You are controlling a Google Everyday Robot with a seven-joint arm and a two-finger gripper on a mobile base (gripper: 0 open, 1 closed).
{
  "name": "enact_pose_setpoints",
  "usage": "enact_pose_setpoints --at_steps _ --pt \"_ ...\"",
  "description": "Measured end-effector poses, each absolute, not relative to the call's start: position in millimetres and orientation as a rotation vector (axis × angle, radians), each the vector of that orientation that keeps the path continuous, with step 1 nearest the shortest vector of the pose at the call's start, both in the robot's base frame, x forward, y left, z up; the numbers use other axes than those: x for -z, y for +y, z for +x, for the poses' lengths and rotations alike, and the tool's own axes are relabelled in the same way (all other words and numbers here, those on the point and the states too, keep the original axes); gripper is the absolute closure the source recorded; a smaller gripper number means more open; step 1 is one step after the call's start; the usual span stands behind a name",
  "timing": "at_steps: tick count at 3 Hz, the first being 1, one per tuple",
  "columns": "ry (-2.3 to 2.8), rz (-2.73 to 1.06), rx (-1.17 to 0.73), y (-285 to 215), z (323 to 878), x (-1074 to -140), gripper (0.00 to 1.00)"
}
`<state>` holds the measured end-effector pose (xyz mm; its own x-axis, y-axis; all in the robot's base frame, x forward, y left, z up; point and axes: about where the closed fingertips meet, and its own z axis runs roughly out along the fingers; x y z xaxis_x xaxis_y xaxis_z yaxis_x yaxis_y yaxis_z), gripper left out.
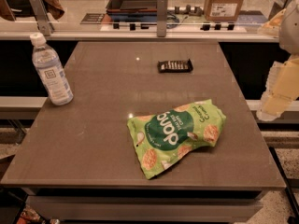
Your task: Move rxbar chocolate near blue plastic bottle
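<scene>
On the table [93, 139] sit three items, one of each: one bottle [51, 71] upright at the far left edge, one rxbar [174, 66] flat at the far middle, well apart from it, and one green bag [177, 135] nearer the front. Off the right edge hangs the gripper [276, 99], touching nothing; open or closed, I cannot tell
</scene>
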<state>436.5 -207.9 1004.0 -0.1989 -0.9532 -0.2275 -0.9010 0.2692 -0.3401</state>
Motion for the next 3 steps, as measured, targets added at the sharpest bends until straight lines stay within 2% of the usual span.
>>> enact_pose_setpoints --at_steps 2,3 --pt "2.126 -1.665 0.145 -210.6 445.2 -1005.8 0.0" --pt "2.062 -1.62 0.071 -219.6 470.1 -1005.4 0.0"
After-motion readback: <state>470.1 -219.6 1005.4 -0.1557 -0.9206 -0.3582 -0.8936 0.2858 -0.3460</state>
